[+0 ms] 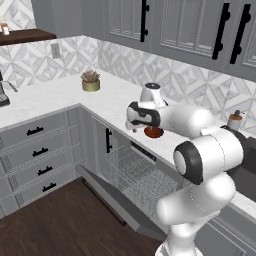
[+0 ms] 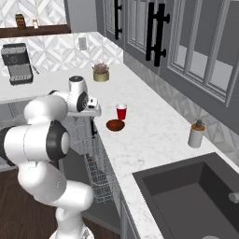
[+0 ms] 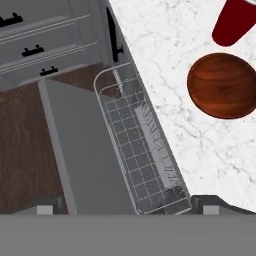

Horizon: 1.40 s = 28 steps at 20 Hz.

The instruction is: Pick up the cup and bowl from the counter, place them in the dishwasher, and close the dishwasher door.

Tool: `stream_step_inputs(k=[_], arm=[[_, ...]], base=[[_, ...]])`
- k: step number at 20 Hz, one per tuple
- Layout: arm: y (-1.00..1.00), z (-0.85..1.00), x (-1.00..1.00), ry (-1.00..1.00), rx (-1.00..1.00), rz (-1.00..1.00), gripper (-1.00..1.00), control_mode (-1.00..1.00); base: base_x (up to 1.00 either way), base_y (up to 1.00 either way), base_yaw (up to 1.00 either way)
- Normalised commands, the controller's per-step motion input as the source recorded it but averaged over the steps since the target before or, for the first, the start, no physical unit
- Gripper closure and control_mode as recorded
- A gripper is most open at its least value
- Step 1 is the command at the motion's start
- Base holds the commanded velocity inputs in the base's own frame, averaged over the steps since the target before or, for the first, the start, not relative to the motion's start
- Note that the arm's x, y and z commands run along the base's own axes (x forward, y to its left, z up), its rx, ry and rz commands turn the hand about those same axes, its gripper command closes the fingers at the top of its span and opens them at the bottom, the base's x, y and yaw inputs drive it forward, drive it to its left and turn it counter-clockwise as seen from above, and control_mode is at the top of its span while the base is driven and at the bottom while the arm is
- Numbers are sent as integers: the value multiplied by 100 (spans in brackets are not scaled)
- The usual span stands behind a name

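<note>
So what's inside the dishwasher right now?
Just the grey wire rack, pulled out over the open door, with no dishes in it. The cup and bowl sit on the counter. The dishwasher's deeper inside is hidden.

light: soft and even, no strong lamp | shadows: faint – a small dark patch under the bowl (image 3: 222, 85) | glare: none | blur: a little grainy – edges straight

Glossy white rounded arm (image 1: 200, 150), dark joints
</note>
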Motion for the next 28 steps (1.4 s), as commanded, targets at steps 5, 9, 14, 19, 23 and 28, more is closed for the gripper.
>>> stream_step_inputs(k=[5, 9, 14, 19, 23, 28], arm=[[-8, 0, 75, 0, 0, 0, -100, -100], [-8, 0, 73, 0, -1, 0, -100, -100], [-22, 0, 56, 0, -2, 0, -100, -100], [-24, 0, 45, 0, -6, 0, -100, -100], [-39, -6, 49, 0, -2, 0, -100, -100], [-53, -10, 29, 0, 0, 0, -100, -100]], base=[[0, 0, 0], [0, 0, 0], [0, 0, 0], [0, 0, 0], [0, 0, 0], [0, 0, 0]])
